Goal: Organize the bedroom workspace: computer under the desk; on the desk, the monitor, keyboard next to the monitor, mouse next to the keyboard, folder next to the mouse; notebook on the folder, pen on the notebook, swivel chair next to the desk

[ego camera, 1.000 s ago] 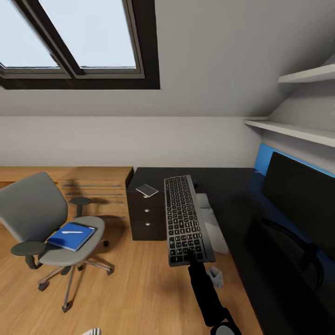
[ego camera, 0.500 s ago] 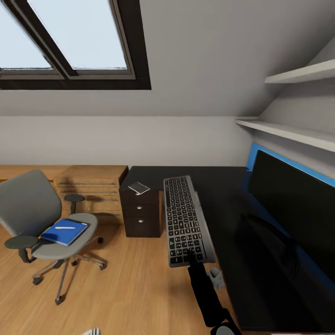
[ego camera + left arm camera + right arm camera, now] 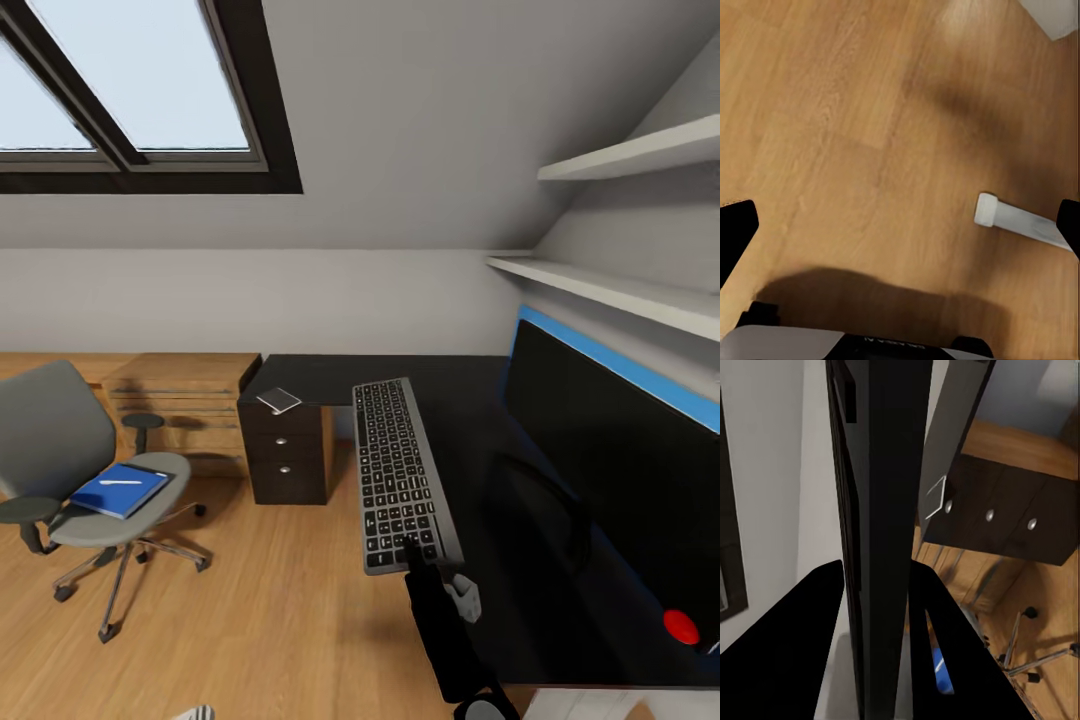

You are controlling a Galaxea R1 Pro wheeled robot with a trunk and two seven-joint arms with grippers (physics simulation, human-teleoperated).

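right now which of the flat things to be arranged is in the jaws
The keyboard, clamped at its near end by the right gripper. The blue folder lies on the swivel chair.

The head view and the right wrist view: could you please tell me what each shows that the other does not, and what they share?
Head view alone: the monitor on the desk, the skylight, the wall shelves and a red object.

Right wrist view alone: the right claw shut on the keyboard, seen edge-on.

Both: the keyboard, the dark drawer unit, the swivel chair and the wooden floor.
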